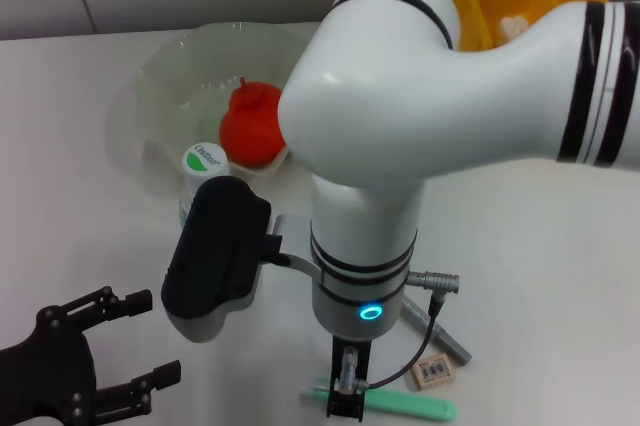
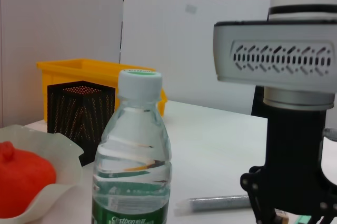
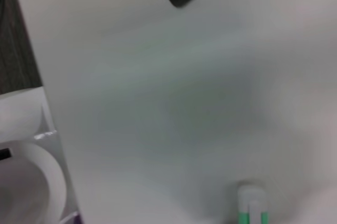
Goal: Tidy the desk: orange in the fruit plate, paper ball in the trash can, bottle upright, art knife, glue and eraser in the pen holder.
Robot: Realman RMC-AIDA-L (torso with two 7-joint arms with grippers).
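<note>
Head view puts my right gripper (image 1: 347, 401) at six o'clock, pinching the mint-green plastic art knife (image 1: 395, 404). At eleven, the frilly clear fruit plate (image 1: 160, 86) holds the orange (image 1: 250, 124); the capped water bottle (image 1: 203, 168) stands upright beside it. Left gripper (image 1: 150, 338) idles spread at eight. A labelled eraser (image 1: 433, 370) lies at five.

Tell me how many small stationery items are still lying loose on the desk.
2 visible: an eraser beside the green art knife in the right gripper, a grey glue stick behind. The arm may hide more.
</note>
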